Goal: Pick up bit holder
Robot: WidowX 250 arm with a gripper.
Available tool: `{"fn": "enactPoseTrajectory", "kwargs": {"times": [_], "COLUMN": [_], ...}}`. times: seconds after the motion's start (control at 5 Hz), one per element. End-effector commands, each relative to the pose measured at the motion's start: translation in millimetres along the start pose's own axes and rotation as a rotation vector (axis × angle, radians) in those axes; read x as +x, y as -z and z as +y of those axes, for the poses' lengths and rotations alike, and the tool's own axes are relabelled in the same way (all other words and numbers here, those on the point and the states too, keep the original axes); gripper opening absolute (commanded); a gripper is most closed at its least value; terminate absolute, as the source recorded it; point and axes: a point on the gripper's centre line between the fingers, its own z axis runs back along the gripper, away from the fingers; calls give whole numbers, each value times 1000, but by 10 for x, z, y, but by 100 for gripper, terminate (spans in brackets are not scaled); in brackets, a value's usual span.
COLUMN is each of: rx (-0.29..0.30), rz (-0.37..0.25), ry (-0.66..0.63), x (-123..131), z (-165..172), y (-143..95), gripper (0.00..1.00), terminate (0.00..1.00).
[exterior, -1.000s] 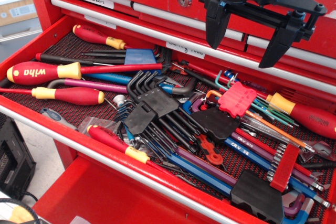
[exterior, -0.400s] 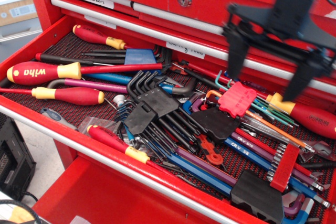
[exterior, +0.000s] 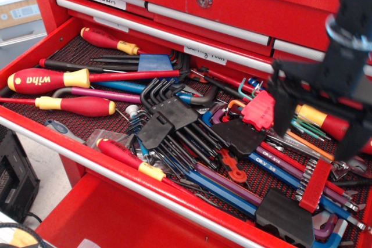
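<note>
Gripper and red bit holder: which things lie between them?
In the only view, the open gripper hangs above the bit holder; an orange hex key and silver wrenches cross between.

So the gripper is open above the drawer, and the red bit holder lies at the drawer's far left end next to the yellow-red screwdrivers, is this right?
Not quite. In the observation.image view the bit holder lies at the right end of the drawer, beside a black hex key block. The screwdrivers are at the left. The gripper is indeed open above the drawer.
</note>
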Motion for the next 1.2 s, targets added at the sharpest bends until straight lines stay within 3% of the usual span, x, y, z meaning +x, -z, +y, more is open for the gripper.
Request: {"fn": "enactPoseTrajectory", "kwargs": {"times": [0.0, 0.2, 1.0], "rx": [-18, -2, -2], "rz": [-59, -16, -134], "ry": [27, 47, 30], "x": [173, 269, 333], "z": [-206, -274, -219], "y": [282, 461, 1045], "gripper": [100, 100, 100], "terminate": [0, 0, 0]}}
